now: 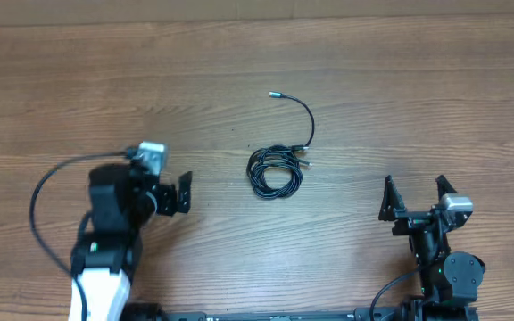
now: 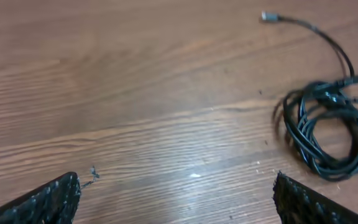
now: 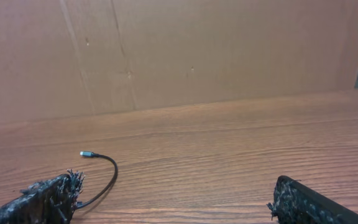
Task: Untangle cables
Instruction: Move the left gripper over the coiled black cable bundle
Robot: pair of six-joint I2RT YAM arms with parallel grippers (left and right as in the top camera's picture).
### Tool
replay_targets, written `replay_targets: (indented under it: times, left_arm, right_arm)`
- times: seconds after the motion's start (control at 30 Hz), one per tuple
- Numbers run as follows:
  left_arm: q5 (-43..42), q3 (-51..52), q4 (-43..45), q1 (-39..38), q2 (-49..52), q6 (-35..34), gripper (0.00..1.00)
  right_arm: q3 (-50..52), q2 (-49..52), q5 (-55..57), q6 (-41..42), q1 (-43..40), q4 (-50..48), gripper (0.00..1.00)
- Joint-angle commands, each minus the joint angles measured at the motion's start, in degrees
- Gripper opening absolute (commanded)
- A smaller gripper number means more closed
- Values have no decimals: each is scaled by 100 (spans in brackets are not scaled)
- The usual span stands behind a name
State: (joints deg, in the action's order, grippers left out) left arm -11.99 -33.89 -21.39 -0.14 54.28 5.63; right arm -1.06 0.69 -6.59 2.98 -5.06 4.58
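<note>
No writing, label, brand mark or number is legible in any view. The desk [image 1: 239, 62] shows only plain wood grain.

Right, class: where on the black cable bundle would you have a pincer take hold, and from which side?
Probably the loose strand arcing away from the coil toward its silver plug. It lies flat and alone on the table, so come straight down from above, jaws across it; the coil's loops overlap.

Coiled cables [image 2: 303, 134] near wide-spread fingers [image 2: 42, 202]
</note>
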Motion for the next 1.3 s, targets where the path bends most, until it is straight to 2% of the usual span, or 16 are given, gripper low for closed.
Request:
replay_targets:
  times: [0.0,0.23,0.4,0.57,0.77,1.27]
  left_arm:
    - [83,-603,-199,-332,796,219,99]
    - [380,-1255,-566,-1073,1840,437,99]
    - [540,-1333,-540,-1421,2105,503,99]
    - [535,-1331,-540,-1644,2221,852,100]
    - [514,-1342,-540,-1794,2385,1047,100]
    - [496,-1453,-723,-1845,2417,1049,100]
  right_arm:
    - [59,-52,55,-7,-33,-22,100]
    - [59,-52,52,-7,-33,-22,100]
    - [59,-52,55,-7,-33,-22,100]
    - [59,-52,55,-7,-33,-22,100]
    - [59,-52,52,-7,-33,-22,100]
    - [59,-52,52,-7,-33,-22,100]
